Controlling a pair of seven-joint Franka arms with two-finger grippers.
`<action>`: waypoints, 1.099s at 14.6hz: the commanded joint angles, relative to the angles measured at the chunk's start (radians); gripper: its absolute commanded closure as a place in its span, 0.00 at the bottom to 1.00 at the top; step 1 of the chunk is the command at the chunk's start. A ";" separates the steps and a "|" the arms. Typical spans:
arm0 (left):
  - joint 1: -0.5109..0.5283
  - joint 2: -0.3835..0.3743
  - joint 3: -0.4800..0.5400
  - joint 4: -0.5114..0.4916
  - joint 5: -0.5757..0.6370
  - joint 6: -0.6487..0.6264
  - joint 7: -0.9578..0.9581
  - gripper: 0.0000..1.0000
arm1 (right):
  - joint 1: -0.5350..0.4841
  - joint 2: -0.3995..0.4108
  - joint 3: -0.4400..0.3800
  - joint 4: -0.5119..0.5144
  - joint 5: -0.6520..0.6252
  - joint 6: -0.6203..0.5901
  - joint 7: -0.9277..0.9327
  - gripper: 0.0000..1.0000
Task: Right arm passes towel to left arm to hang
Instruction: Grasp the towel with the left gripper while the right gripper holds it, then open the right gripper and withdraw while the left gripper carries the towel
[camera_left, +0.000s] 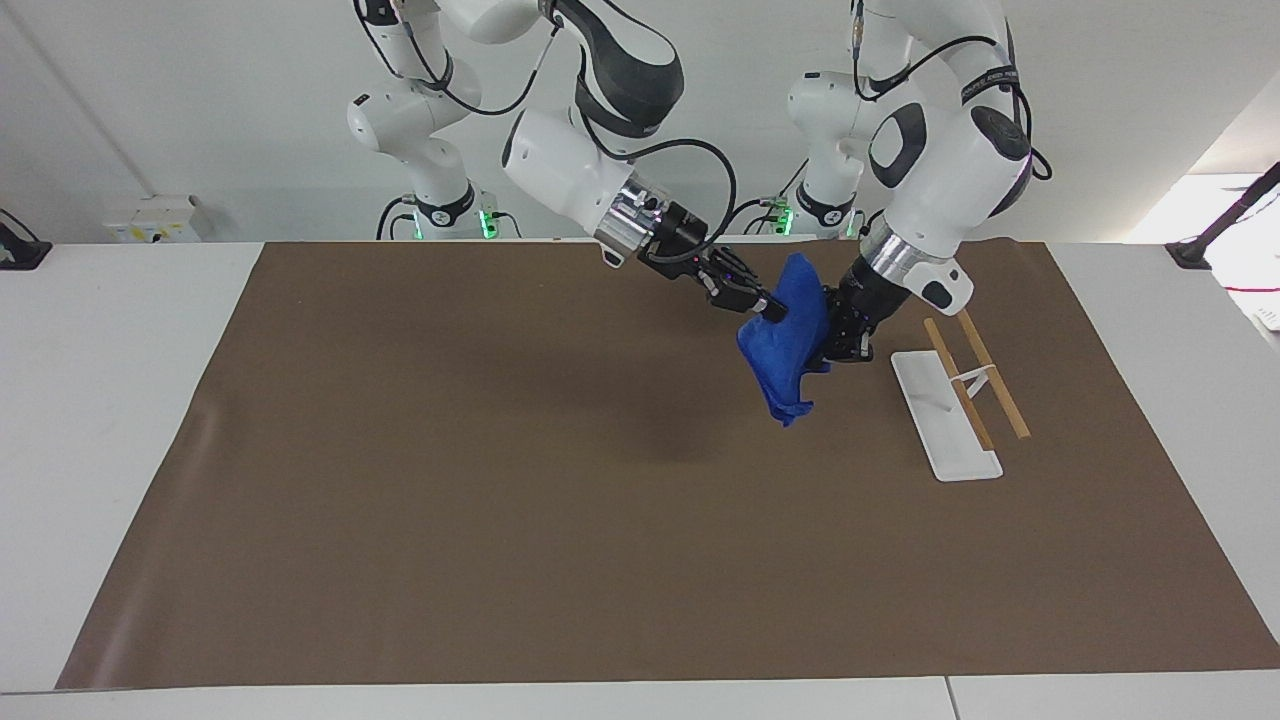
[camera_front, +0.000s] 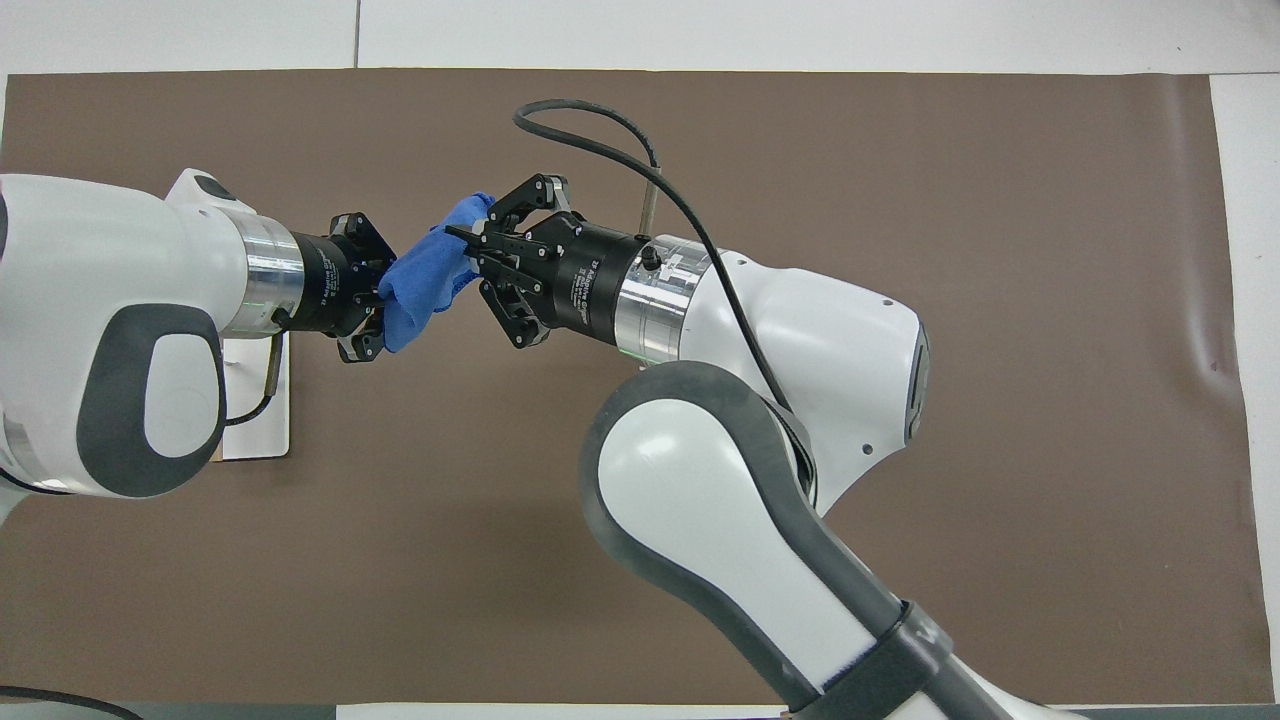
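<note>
The bright blue towel (camera_left: 785, 350) hangs in the air between my two grippers, over the brown mat. My right gripper (camera_left: 770, 308) is shut on the towel's upper part. My left gripper (camera_left: 830, 338) has come against the towel from the left arm's end, and its fingers are closed on the cloth. In the overhead view the towel (camera_front: 425, 285) is stretched between the left gripper (camera_front: 378, 312) and the right gripper (camera_front: 466, 258). The towel's loop is hidden in the folds.
A flat white base (camera_left: 945, 415) with a wooden rack (camera_left: 975, 375) lies on the brown mat (camera_left: 500, 500) toward the left arm's end, under the left arm (camera_front: 255, 420). My own two white arms stand on green-lit bases (camera_left: 445, 210).
</note>
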 joint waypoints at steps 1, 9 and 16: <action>0.009 0.001 0.004 0.012 -0.015 0.004 0.001 1.00 | 0.001 0.011 0.001 0.017 0.012 0.018 0.006 1.00; 0.096 0.044 0.005 0.094 -0.001 0.007 0.120 1.00 | -0.005 0.003 -0.004 -0.003 -0.060 0.022 -0.166 0.00; 0.168 0.047 0.007 0.089 0.131 0.038 0.249 1.00 | -0.126 -0.075 -0.011 -0.216 -0.525 -0.004 -0.389 0.00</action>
